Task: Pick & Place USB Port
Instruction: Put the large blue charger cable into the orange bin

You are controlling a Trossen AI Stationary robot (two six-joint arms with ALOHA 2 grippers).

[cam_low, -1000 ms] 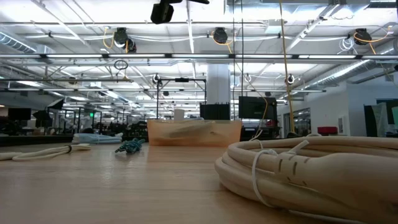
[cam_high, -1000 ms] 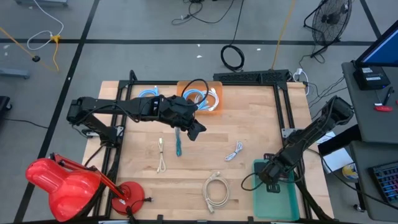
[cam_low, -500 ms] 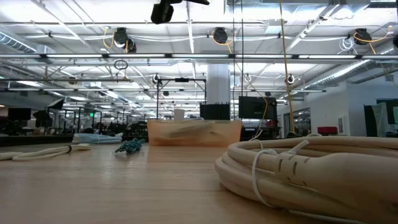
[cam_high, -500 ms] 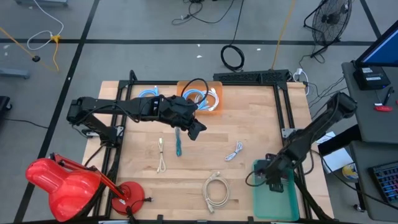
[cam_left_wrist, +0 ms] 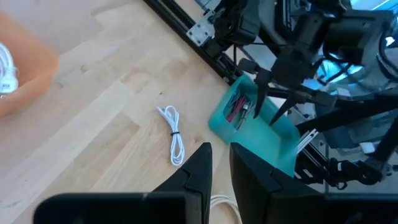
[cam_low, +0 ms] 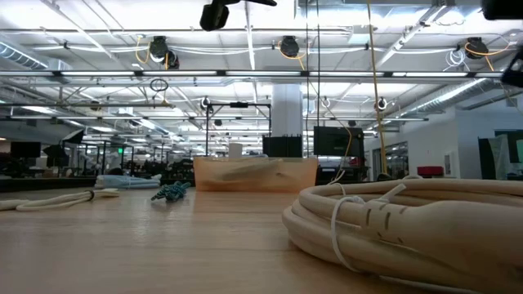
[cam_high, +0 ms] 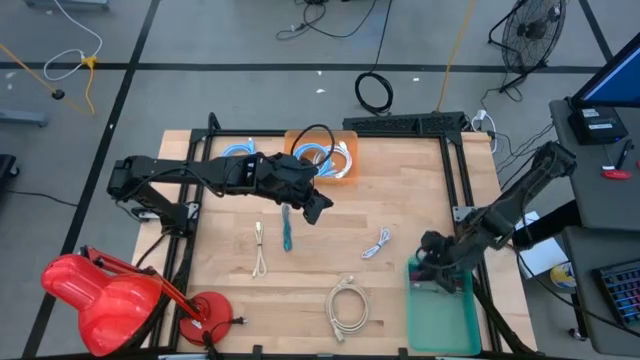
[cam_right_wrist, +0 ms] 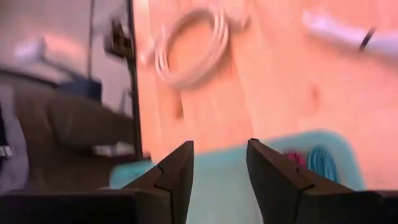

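Observation:
My right gripper [cam_high: 429, 267] hovers open and empty over the far end of the teal bin [cam_high: 446, 322] at the table's near right corner. A bundled red-and-teal cable [cam_left_wrist: 236, 111] lies inside the bin and also shows in the right wrist view as the cable bundle [cam_right_wrist: 300, 159]. My left gripper [cam_high: 316, 209] waits above the table's middle, its fingers [cam_left_wrist: 200, 163] a narrow gap apart, holding nothing. A small white cable [cam_high: 377, 243], a beige coiled cable [cam_high: 347, 306], a teal braided cable [cam_high: 287, 231] and a thin beige cable [cam_high: 260, 249] lie flat on the wood.
An orange bin [cam_high: 328, 156] holding white-and-blue cables stands at the far edge, with another coiled cable [cam_high: 239, 152] beside it. Black frame rails [cam_high: 463, 190] run along the table's sides. A red lamp [cam_high: 100, 292] sits at the near left corner. The low view shows the beige coil [cam_low: 409, 220] close up.
My right gripper has risen from low inside the teal bin to above its far end, shifting slightly toward the table's far-left. Its arm now enters the low view's upper right corner. The left arm and the cables on the table have stayed put.

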